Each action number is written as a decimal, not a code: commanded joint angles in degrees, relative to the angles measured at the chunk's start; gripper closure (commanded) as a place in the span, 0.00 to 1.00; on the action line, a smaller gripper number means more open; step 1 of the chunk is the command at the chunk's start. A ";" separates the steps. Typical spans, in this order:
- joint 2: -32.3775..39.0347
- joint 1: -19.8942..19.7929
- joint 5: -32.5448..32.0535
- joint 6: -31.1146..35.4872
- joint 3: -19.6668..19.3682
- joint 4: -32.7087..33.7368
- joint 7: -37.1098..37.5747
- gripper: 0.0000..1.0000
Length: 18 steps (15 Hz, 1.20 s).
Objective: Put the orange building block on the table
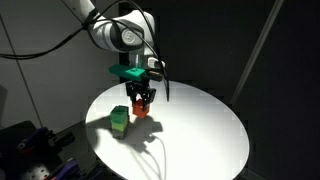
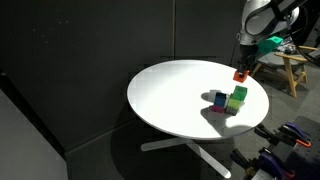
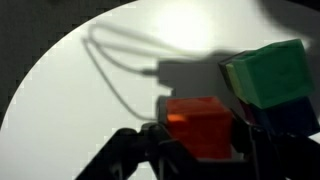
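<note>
The orange building block (image 3: pixel 203 127) is a small orange-red cube held between my gripper's black fingers (image 3: pixel 200 135). In both exterior views the gripper (image 1: pixel 142 100) (image 2: pixel 241 72) holds the orange block (image 1: pixel 141 110) (image 2: pixel 240 76) well above the round white table (image 1: pixel 200 130) (image 2: pixel 170 95). The block does not touch the tabletop. A green block on a yellow-green block (image 1: pixel 120 119) (image 2: pixel 236 97) (image 3: pixel 268 75) stands close beside it.
The table edge (image 1: pixel 100 155) curves near the stack. A dark curtain surrounds the scene. A wooden stool (image 2: pixel 292 68) stands behind the table. Dark equipment (image 2: pixel 285 150) sits on the floor near the table.
</note>
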 commanded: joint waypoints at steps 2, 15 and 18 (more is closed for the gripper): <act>2.82 -0.51 0.26 0.83 -0.07 2.11 0.78 0.67; 9.48 -0.48 0.12 11.61 -0.18 1.77 2.46 0.67; 9.95 -0.45 0.27 12.28 -0.18 1.72 2.60 0.67</act>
